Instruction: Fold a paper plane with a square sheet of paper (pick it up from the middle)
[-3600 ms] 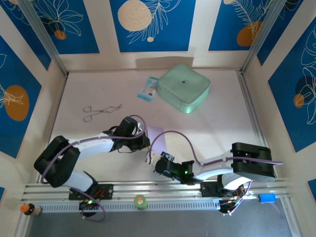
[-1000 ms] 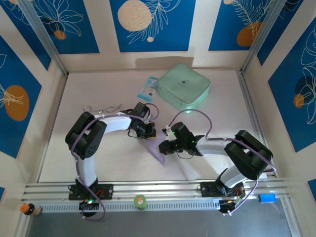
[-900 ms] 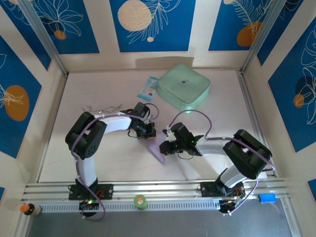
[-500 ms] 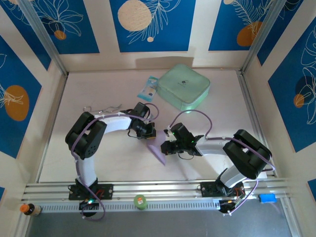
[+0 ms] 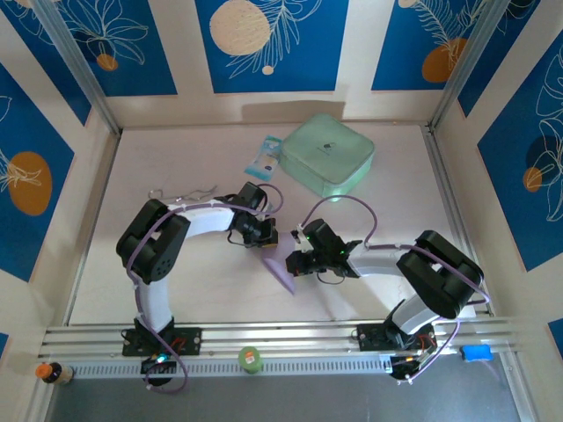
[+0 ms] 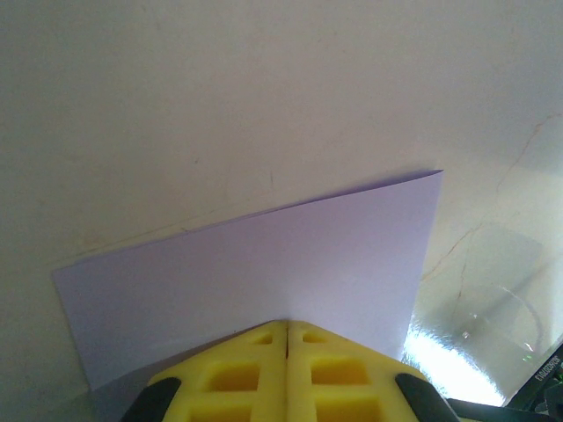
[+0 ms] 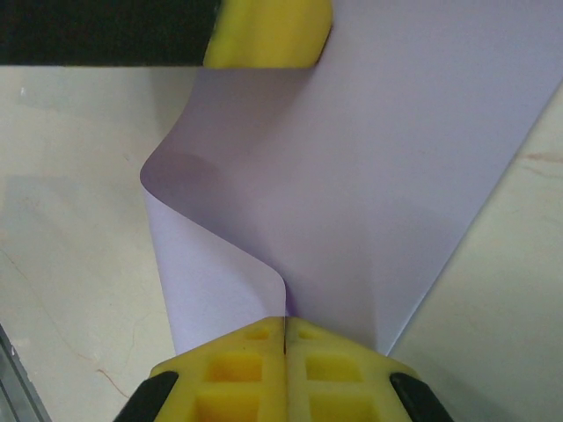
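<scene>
The square sheet of paper (image 5: 281, 269) is pale lavender and lies bent under both grippers near the table's middle. My left gripper (image 5: 266, 239) is shut on the paper (image 6: 264, 264), in from its edges, with its yellow fingers (image 6: 255, 369) pressed together over it. My right gripper (image 5: 296, 264) is shut on one edge. In the right wrist view the paper (image 7: 378, 176) curls into a soft fold just ahead of the closed right gripper (image 7: 286, 325). One yellow finger of the left gripper (image 7: 268, 35) touches the paper's middle part.
A mint-green case (image 5: 327, 156) lies at the back, with a blue-white packet (image 5: 264, 158) to its left. Metal forceps (image 5: 176, 195) lie behind the left arm. The rail at the near edge carries a green-capped item (image 5: 251, 360).
Since the earliest frame both arms have moved the paper only a little near the table's middle. Over the last second the grippers and the paper have barely moved.
</scene>
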